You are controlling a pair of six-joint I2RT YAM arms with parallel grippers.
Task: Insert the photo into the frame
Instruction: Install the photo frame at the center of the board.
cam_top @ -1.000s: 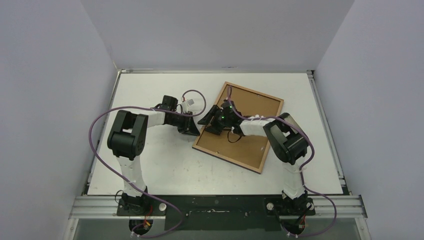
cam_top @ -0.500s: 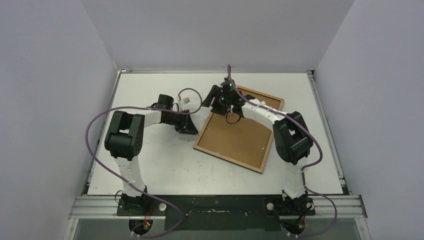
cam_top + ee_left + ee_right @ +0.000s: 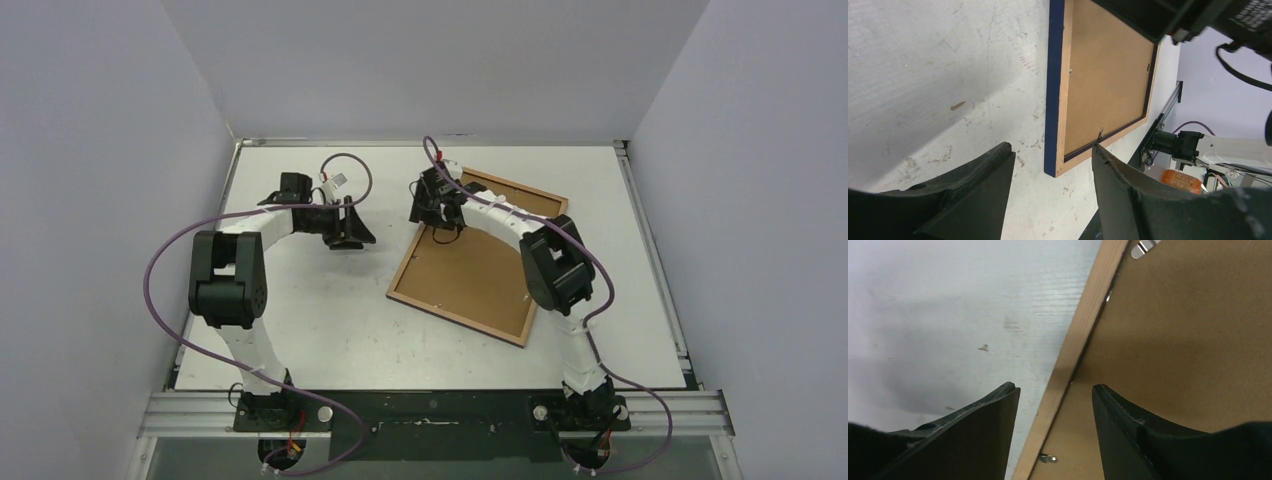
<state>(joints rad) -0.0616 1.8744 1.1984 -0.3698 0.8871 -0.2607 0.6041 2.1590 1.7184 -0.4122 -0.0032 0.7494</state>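
The white table (image 3: 300,330) is taken up right of centre by the frame (image 3: 470,275), laid askew with its wood-brown back upward and its navy edge seen along the left side. The right gripper (image 3: 1053,386) is held over the frame's far-left rim, jaws parted, nothing gripped. The left gripper (image 3: 1052,147) is poised above the table left of the frame, likewise spread and empty.

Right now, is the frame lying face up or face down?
Face down: the frame's brown back, with its metal clip, faces up on the table.
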